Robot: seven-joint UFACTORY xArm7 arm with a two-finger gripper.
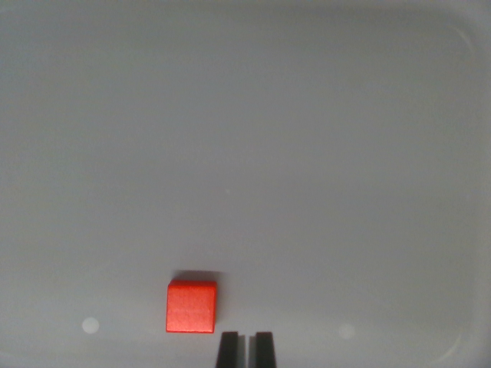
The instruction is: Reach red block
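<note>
The gripper [245,349] has its fingers almost pressed together, just right of the block [192,306]. Coming down like this, a finger may hit the block's edge and push it away — not reach it.

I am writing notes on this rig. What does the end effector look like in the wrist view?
Only the end effector tips show at the bottom edge: two dark, nearly black, flat rectangular fingers with squared ends. No cables or markings are visible.

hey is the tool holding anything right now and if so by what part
Nothing is held. The tool is nearly closed on an empty gap, and the red block lies apart on the grey tray, toward the wrist view's left.
</note>
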